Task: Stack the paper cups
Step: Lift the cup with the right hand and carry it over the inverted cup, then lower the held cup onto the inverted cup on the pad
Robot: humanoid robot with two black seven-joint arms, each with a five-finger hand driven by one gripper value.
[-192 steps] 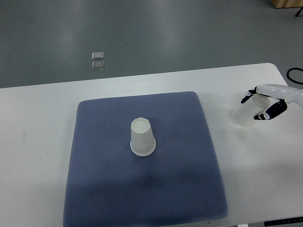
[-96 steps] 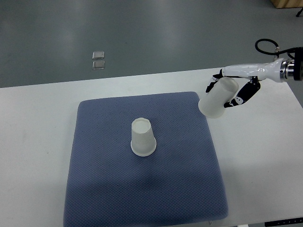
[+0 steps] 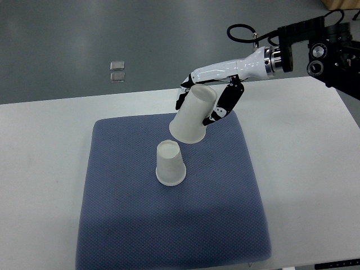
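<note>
Right hand (image 3: 205,101) now up off table's right side, swung left over blue mat (image 3: 112,214). Carried paper cup (image 3: 192,117) tilted, mouth down-left, hanging just above inverted cup (image 3: 169,163).

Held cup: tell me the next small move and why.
Probably shift the held cup a little toward the near left and level it, then lower. The right hand grips it tilted, mouth down, above and to the far right of the upside-down cup on the blue mat, so its mouth is not yet centred over that cup's base.
</note>
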